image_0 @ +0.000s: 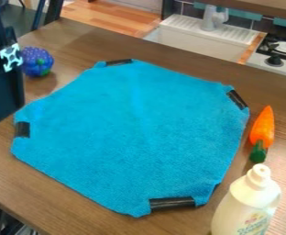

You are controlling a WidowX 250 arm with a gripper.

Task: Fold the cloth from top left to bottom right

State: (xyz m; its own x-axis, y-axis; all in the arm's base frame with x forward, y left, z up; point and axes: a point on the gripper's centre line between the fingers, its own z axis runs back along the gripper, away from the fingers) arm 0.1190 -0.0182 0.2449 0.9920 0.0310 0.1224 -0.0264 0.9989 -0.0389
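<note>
The black gripper (3, 87) hangs at the left edge, beside the cloth's left side and in front of the blue berry toy. A bright blue cloth (133, 137) lies spread flat on the wooden table. Black strips mark its four corners: one at the top left (118, 62), one at the right (237, 99), one at the left (22, 129) and one at the bottom (172, 203). The edges around these strips look cut or tucked.
A blue-purple berry toy (36, 61) stands at the upper left of the table (66, 39). Right of the cloth lie an orange carrot (263, 128) and a white bottle (246, 206). Behind the table are a toy sink (194, 43) and a stove (280, 57).
</note>
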